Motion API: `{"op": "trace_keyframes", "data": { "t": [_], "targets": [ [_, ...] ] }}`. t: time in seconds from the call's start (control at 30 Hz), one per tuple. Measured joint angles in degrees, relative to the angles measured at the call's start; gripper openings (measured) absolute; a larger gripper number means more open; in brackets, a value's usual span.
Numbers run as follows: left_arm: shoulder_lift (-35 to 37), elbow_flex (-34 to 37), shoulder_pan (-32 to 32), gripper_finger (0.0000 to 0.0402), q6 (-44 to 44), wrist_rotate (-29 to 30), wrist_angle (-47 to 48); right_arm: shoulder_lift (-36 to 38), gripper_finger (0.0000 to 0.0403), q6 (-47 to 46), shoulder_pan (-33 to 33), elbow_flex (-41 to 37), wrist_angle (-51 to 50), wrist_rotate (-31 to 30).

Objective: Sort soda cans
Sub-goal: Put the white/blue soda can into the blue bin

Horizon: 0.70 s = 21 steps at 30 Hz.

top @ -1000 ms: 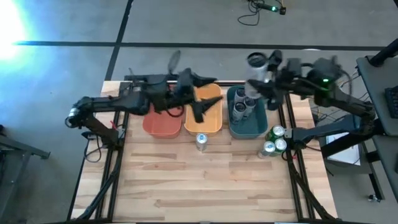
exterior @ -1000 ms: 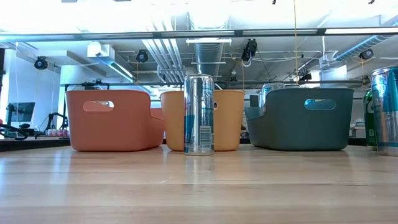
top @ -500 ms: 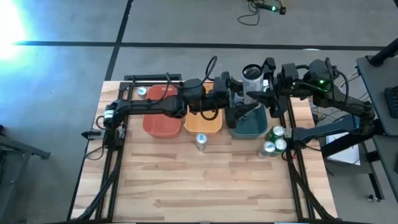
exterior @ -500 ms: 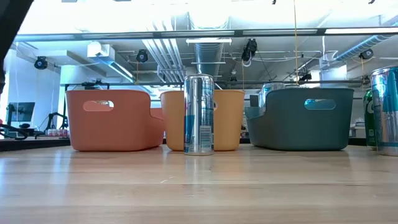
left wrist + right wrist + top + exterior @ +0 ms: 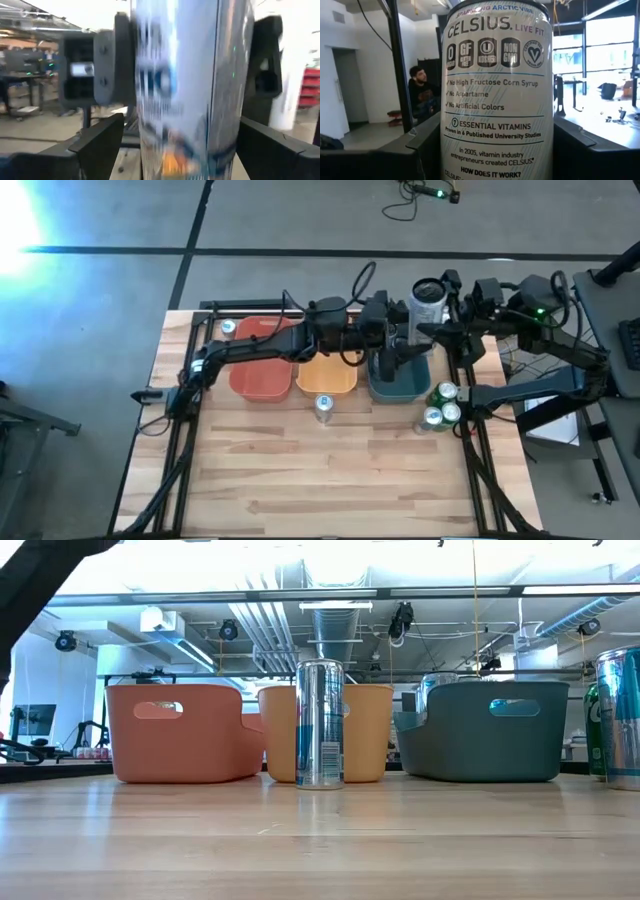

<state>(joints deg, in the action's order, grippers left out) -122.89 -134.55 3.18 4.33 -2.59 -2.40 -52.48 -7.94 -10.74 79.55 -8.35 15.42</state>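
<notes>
Above the teal bin (image 5: 400, 385) — Celsius can (image 5: 427, 298) clamped between right gripper (image 5: 438, 330) jaws; left gripper (image 5: 400, 345) spread around it.

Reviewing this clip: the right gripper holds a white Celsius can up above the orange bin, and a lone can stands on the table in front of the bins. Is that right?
Not quite. The high view shows the right gripper holding the white Celsius can above the teal bin, not the orange bin. The rest holds: a lone can stands on the table in front of the bins.
</notes>
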Motion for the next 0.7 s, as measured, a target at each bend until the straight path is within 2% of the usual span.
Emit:
{"op": "trace_keyframes", "data": {
  "t": [0.47,0.6,0.7],
  "targets": [
    [-1.55,0.45,0.69,0.0332,2.33,-1.81,-1.28,-0.98,0.0252,0.15,0.0,-0.55,-0.13,0.02],
    [-1.46,0.45,0.93,0.0308,4.61,-1.91,-1.34,-1.59,0.0253,1.02,0.0,-0.57,-0.27,-0.09],
    [-1.28,0.45,1.11,0.0275,6.21,-2.56,-1.03,-1.67,0.0256,1.3,-0.02,-0.57,-0.13,-0.42]
  ]
}}
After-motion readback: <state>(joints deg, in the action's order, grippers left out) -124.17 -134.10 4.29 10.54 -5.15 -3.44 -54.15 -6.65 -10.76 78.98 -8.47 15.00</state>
